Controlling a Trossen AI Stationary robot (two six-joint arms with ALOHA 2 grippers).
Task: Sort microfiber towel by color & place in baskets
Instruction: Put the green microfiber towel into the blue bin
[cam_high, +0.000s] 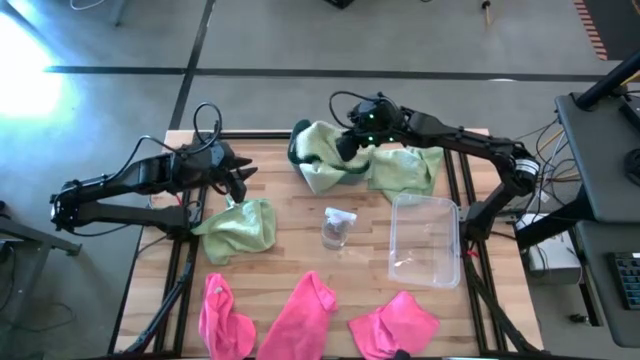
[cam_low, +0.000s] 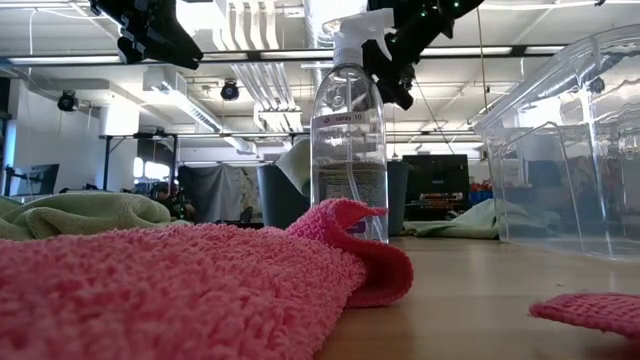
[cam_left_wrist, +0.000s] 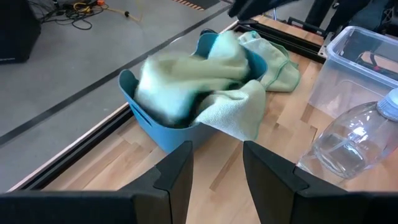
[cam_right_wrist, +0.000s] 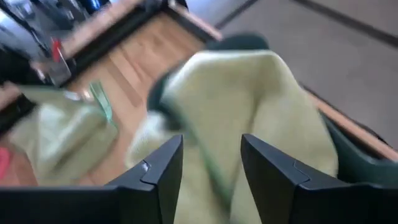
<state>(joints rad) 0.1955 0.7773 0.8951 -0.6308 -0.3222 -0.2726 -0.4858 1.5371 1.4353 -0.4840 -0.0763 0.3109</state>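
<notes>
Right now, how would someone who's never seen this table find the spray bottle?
Start at the wooden table and find the clear tub on its right side. Just left of that tub, near the table's middle, stands the spray bottle. It is small, see-through and hard, with a white trigger top, while most things around it are soft green or pink cloth.

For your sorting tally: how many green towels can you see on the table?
3: one in the blue basket, one beside it near the clear tub, one by the left arm. None looks hidden.

left arm (cam_high: 120, 185): black, jointed, looped black cable | right arm (cam_high: 460, 140): black (green lights near wrist)
</notes>
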